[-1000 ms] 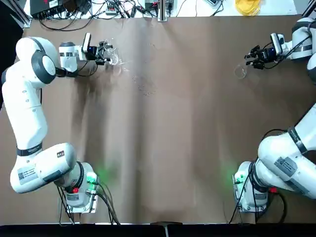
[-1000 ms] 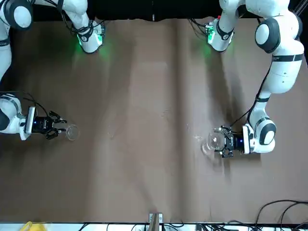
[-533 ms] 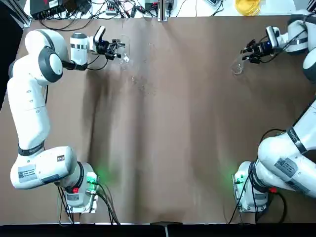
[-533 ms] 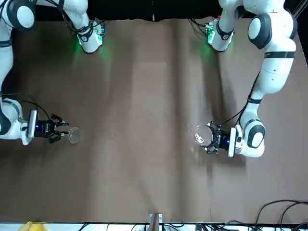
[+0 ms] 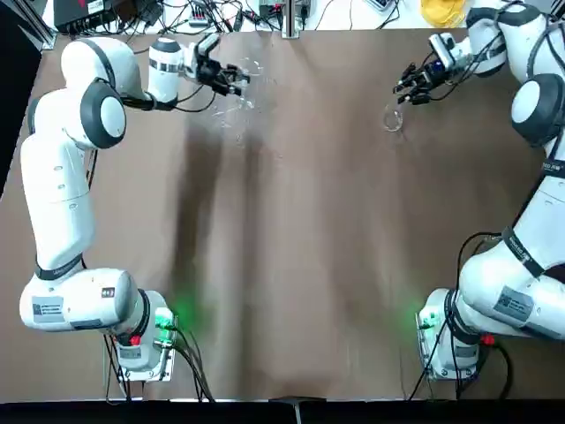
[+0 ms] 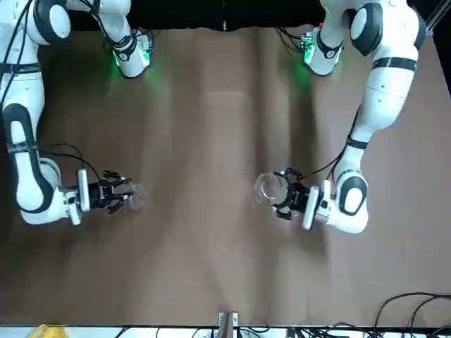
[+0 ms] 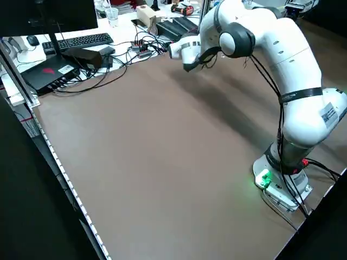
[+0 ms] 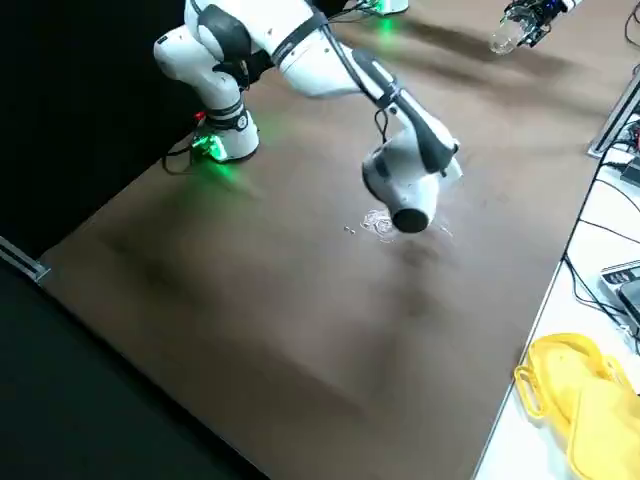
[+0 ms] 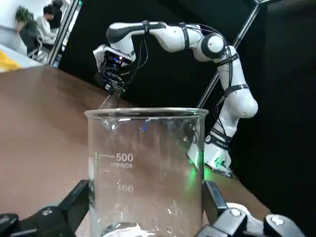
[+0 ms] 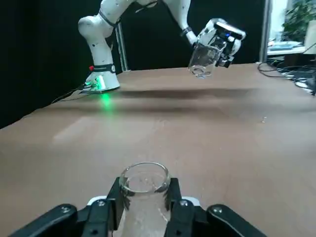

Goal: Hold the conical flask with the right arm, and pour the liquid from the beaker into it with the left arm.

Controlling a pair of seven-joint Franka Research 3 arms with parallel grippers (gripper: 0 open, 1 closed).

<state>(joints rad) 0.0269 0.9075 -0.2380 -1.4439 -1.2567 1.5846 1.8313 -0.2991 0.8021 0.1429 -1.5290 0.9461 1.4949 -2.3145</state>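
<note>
Beaker (image 9: 148, 173) holds clear liquid (image 9: 128, 230); flask (image 10: 146, 207) gripped.

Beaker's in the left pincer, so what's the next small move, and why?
Probably ease the left pincer and its beaker sideways toward the flask. The right pincer holds the flask by its neck, but a wide stretch of table lies between them, so tilting now would likely spill.

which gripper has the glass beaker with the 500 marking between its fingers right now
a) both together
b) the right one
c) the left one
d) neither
c: the left wrist view shows the beaker, marked 500, between the left gripper's two fingers, while the right gripper has the narrow-necked flask.
</note>
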